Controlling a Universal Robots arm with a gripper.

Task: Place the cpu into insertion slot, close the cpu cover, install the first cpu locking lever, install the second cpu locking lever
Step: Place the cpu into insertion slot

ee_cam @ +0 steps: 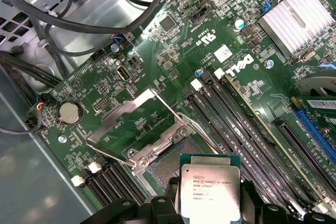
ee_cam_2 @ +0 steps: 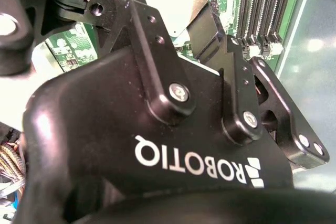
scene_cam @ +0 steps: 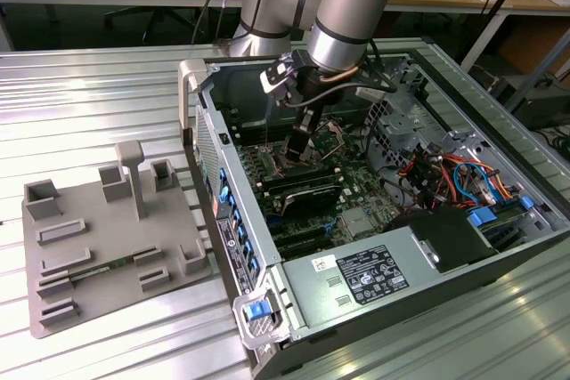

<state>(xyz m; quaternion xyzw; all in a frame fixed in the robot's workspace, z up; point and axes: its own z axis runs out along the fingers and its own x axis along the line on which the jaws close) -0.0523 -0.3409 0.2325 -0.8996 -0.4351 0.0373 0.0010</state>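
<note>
Silver-grey cpu (ee_cam: 210, 187), green circuit board (ee_cam: 152, 45), black gripper (ee_cam_2: 167, 4)

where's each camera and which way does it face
Exterior view: off the arm, looking down into the open case; arm and hand show.
First wrist view: on the wrist, facing the board and open cover; fingers show.
Second wrist view: on the wrist, close behind the hand's body.
Both wrist views share the cpu in the hand.

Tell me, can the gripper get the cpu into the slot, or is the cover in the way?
Probably yes. The cover stands flipped open, the slot lies bare, and the gripper holds the cpu close by it with nothing between.
</note>
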